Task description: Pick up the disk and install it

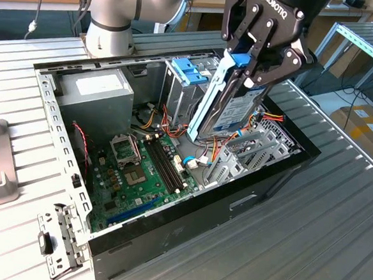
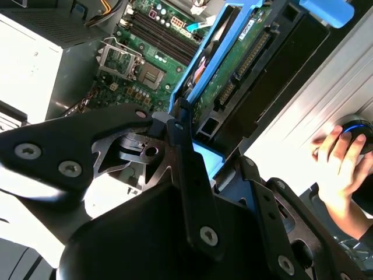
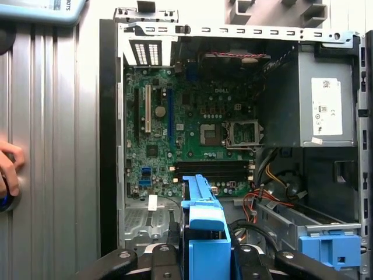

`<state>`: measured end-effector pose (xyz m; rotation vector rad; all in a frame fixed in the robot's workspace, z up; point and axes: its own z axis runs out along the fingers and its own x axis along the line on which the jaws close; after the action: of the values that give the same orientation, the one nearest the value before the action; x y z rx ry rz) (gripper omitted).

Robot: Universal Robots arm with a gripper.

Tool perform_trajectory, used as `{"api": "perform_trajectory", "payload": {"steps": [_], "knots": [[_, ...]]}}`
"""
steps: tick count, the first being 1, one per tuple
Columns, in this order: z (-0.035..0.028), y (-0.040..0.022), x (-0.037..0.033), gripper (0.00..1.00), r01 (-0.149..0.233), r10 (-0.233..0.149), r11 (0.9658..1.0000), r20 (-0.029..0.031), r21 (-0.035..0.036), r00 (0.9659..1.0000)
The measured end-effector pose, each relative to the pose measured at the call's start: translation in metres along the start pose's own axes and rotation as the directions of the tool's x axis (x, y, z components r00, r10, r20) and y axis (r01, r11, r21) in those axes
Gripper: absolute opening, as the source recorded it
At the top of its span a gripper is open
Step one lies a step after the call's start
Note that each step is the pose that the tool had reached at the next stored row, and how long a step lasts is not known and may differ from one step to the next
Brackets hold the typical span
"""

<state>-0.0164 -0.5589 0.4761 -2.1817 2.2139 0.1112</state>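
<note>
The disk (image 1: 230, 104), a silver-grey drive in a bright blue carrier, hangs tilted with one end up over the open computer case (image 1: 168, 223), at the exterior view's right side of it. My gripper (image 1: 248, 69) is shut on its upper end, with black fingers on both sides of the blue frame. The lower end of the disk reaches down among the cables beside the metal drive cage (image 1: 257, 151). In both wrist views the disk (image 2: 233, 64) (image 3: 201, 213) runs out from between the fingers of the gripper (image 2: 213, 153) (image 3: 205, 249) above the motherboard (image 3: 186, 140).
A grey power supply box (image 1: 100, 92) with a white label fills the case's far corner. A blue latch piece (image 1: 188, 71) sits on the rear drive bay. Red, yellow and black cables (image 1: 174, 129) lie beside the board. A person's hand (image 2: 338, 154) rests on the ribbed table.
</note>
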Motion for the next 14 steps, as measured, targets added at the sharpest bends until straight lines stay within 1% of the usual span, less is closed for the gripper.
{"api": "perform_trajectory", "payload": {"steps": [14], "knots": [[0.0003,-0.0078,0.0083,0.37,0.0,0.0,1.0,-0.0001,-0.0005,1.0]]}}
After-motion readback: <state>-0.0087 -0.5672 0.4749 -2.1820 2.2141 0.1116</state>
